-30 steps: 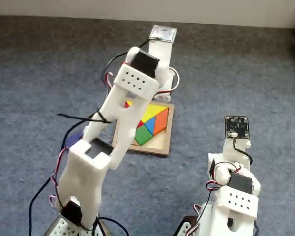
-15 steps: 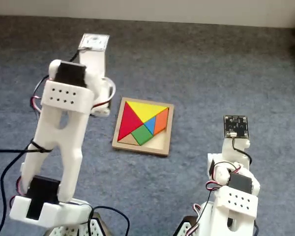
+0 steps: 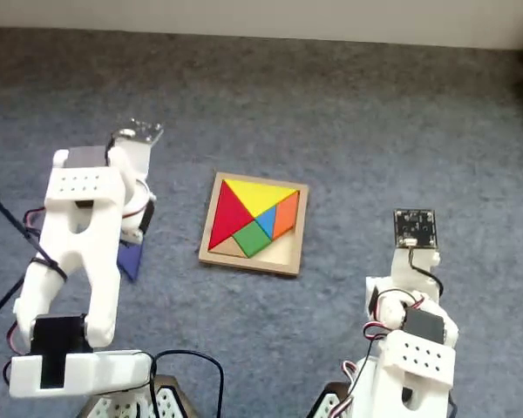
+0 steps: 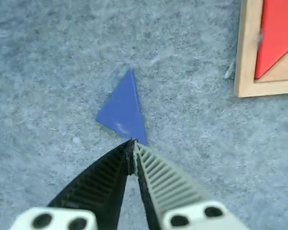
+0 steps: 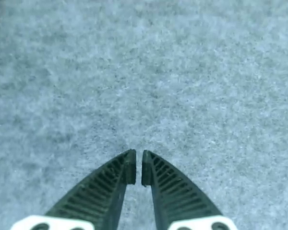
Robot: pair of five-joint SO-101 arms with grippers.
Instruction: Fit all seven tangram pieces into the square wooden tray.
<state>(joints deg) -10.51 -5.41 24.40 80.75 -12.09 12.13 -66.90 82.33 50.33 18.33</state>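
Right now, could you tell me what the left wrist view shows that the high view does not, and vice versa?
The left wrist view adds the left gripper, shut, its tips by a corner of the blue triangle, whose full outline shows on the carpet. The high view adds the whole tray with its yellow piece, orange piece and green piece, plus the right arm. Both show the blue triangle, the tray's edge and the red piece.
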